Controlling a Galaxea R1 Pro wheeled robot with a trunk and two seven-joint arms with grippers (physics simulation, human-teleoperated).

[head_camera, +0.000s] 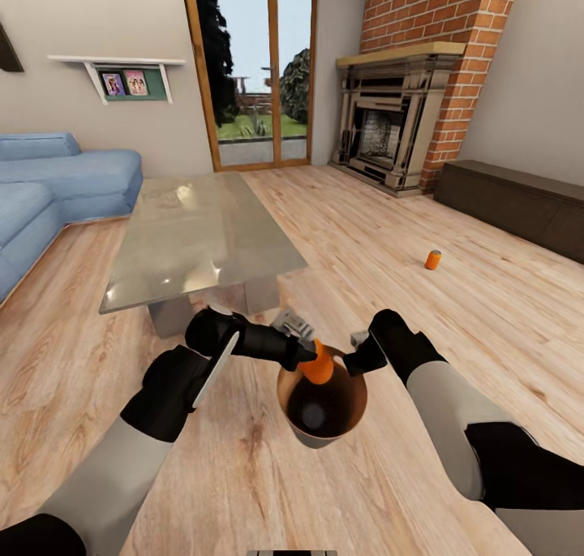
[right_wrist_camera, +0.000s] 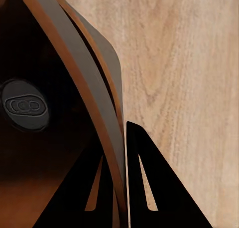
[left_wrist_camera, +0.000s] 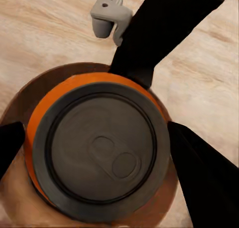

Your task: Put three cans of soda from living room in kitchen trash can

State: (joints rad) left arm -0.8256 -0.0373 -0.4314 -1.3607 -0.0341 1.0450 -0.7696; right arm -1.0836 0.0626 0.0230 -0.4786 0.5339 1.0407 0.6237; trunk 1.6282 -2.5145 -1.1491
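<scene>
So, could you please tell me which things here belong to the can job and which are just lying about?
Job:
- soda can in the left gripper, above the bin
- trash bin, right gripper on its rim
- can inside
- can on floor

Lying about:
- glass table
- blue sofa
- fireplace

1. The floor [head_camera: 389, 239] is pale wood planks with a low sheen.
2. The table [head_camera: 195, 231] top is glossy glass.
3. The can [left_wrist_camera: 99, 148] has a dull grey metal end.
4. The fireplace [head_camera: 438, 20] is rough red brick.

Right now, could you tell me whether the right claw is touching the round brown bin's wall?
Touching: in the right wrist view, the right claw has its fingers closed on either side of the round brown bin wall.
</scene>
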